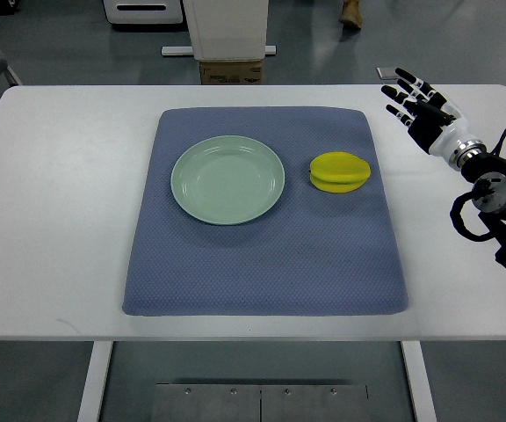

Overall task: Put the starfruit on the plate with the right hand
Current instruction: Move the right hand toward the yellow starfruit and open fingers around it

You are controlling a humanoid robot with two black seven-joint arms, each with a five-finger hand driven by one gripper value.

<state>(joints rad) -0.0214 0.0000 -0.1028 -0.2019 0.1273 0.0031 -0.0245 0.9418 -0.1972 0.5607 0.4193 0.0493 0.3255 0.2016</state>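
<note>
A yellow starfruit lies on the blue mat, just right of a pale green plate that has nothing on it. My right hand is over the table's far right corner, up and to the right of the starfruit and clear of it. Its black fingers are spread and hold nothing. The right arm comes in from the right edge. The left arm does not show.
The white table carries the mat in its middle. Beyond the far edge stand a cardboard box and a white stand base. A person's foot shows at the top.
</note>
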